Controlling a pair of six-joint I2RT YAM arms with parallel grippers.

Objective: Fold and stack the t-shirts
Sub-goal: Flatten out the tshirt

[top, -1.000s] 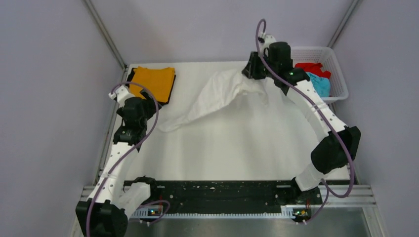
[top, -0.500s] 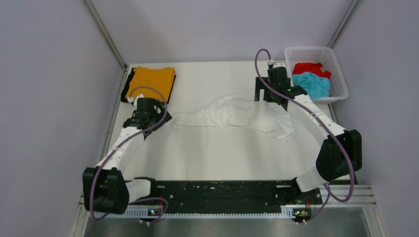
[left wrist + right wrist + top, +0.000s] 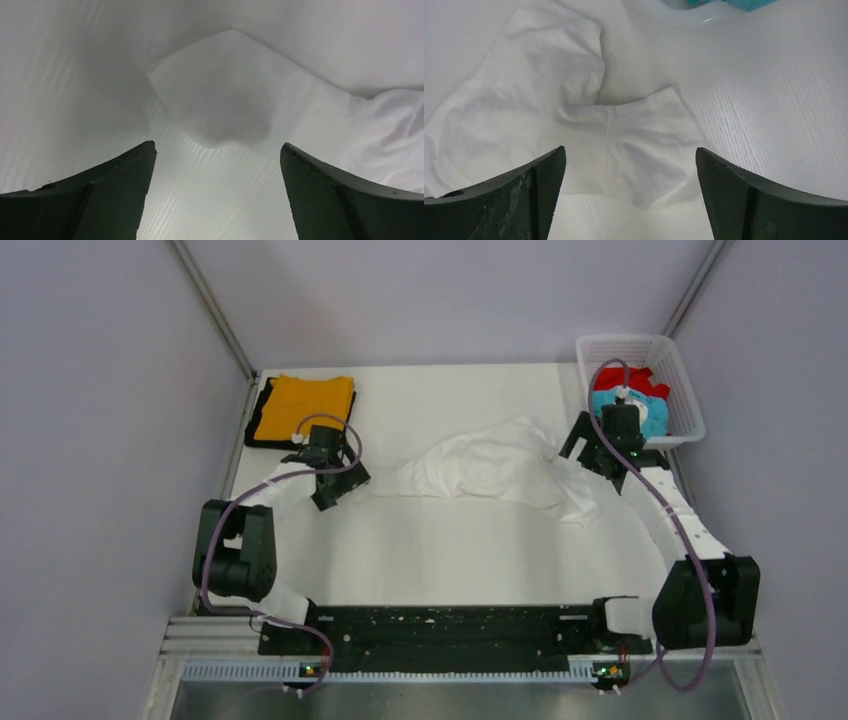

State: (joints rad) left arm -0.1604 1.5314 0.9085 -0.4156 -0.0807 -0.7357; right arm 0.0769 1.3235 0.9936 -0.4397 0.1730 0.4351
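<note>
The white t-shirt (image 3: 490, 468) lies crumpled across the middle of the table. My left gripper (image 3: 335, 483) hovers open just left of the shirt's left end, and a shirt corner (image 3: 225, 90) lies ahead of its empty jaws (image 3: 217, 146). My right gripper (image 3: 592, 460) stands open over the shirt's right end with nothing between its fingers (image 3: 630, 150); a sleeve (image 3: 644, 145) lies below it. The folded orange t-shirt (image 3: 303, 405) rests on the black t-shirt (image 3: 268, 442) at the back left. The red t-shirt (image 3: 630, 375) and the teal t-shirt (image 3: 657, 415) sit in the basket.
The white lattice basket (image 3: 640, 343) stands at the back right corner, close behind my right wrist; its rim (image 3: 684, 17) shows in the right wrist view. Grey walls enclose the table on three sides. The arms' black base rail (image 3: 450, 625) runs along the near edge.
My right gripper opened and let go of the white t-shirt, which dropped onto the table, then drew back to the right. My left arm swung right to the shirt's left end.
</note>
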